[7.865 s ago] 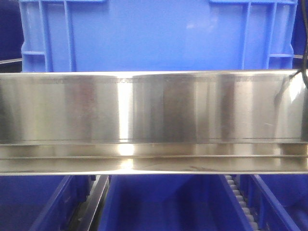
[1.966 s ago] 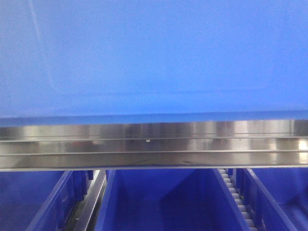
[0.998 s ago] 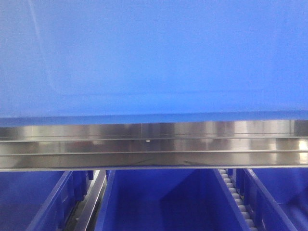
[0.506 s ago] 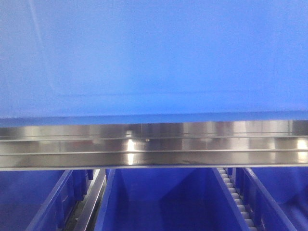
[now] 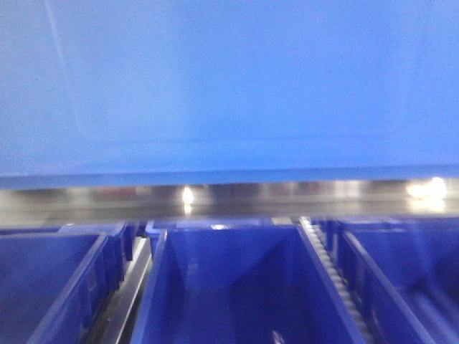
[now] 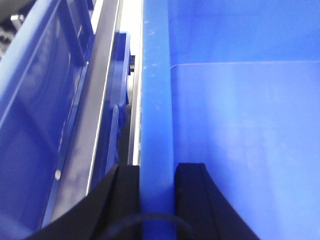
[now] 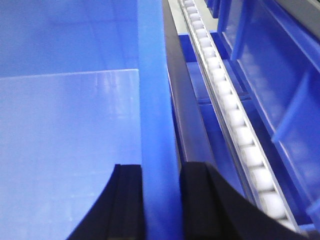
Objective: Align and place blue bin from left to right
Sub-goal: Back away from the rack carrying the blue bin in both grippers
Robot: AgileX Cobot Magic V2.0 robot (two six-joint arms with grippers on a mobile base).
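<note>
The left hand [image 6: 157, 200] is clamped on the left wall of the blue bin [image 6: 156, 110], one black finger [image 6: 125, 200] outside and the other inside. The right hand [image 7: 161, 200] pinches the right wall likewise. Both wrist views show the bin's smooth inner floor. The front view is blurred: the bin's side fills its upper half above a steel rail [image 5: 229, 197], contact unclear. Below sit darker bins [image 5: 229, 287], with a roller track [image 7: 230, 115] beside the right wall.

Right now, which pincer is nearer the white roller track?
Right. The right pincer grips the blue bin wall beside the roller track; the left pincer grips the opposite wall, across the bin.
</note>
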